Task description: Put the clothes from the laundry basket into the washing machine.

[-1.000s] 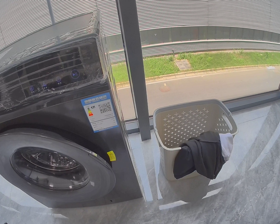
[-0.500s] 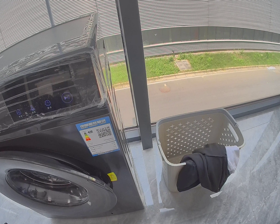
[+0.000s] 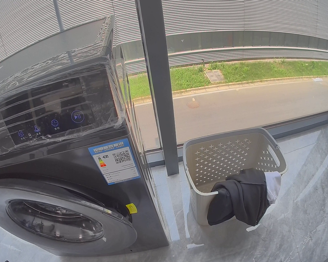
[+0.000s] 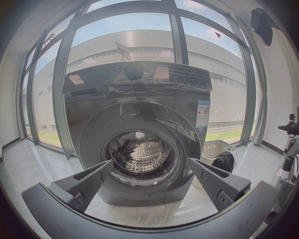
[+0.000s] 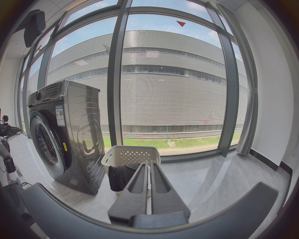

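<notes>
1. Nothing has moved; only the robot shifted closer.
2. Washing machine (image 3: 67,160) stands left on the floor (image 3: 307,217), round door (image 3: 55,220) shut.
3. Laundry basket (image 3: 231,143) stands right, beyond a window pillar (image 3: 160,77).
4. Dark garment (image 3: 239,197) hangs over its near rim, white cloth (image 3: 273,184) beside.
5. Left gripper (image 4: 151,164) spread, right gripper (image 5: 149,168) pressed together.

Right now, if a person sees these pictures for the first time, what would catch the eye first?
The dark grey front-loading washing machine dominates the left of the head view, its round door shut and its control panel under plastic film. To its right stands a cream laundry basket, with a black garment draped over its near rim and a white cloth beside the garment.
</notes>
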You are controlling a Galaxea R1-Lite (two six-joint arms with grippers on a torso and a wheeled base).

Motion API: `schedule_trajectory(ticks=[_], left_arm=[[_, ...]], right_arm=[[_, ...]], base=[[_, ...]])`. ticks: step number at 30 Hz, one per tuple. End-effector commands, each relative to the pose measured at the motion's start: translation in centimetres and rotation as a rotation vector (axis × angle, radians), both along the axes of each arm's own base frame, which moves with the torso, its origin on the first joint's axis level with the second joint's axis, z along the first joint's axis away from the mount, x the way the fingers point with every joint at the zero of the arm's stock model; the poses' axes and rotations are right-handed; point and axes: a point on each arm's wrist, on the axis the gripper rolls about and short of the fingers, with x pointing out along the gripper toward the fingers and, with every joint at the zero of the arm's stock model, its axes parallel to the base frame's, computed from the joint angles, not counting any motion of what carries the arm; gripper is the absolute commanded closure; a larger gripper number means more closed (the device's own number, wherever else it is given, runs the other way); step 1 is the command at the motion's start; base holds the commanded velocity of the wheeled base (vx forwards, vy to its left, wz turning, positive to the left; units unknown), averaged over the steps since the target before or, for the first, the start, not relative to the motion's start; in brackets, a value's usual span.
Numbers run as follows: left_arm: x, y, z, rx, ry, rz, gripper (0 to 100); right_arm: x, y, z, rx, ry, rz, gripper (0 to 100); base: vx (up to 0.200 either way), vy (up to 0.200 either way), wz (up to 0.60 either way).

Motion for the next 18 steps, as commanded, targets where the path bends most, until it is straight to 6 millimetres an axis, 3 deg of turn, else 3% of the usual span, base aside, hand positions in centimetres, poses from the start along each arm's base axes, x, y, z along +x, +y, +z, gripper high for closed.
schedule_trajectory(ticks=[1,18], left_arm=[[0.01,0.0,-0.52,0.0,0.001,0.0,0],[0.01,0.0,-0.52,0.0,0.001,-0.001,0]], right_arm=[[0.03,0.0,-0.52,-0.001,0.004,0.0,100],[0.04,0.0,-0.51,-0.001,0.006,0.0,100]], base=[[-0.2,0.0,0.0],[-0.2,0.0,0.0]])
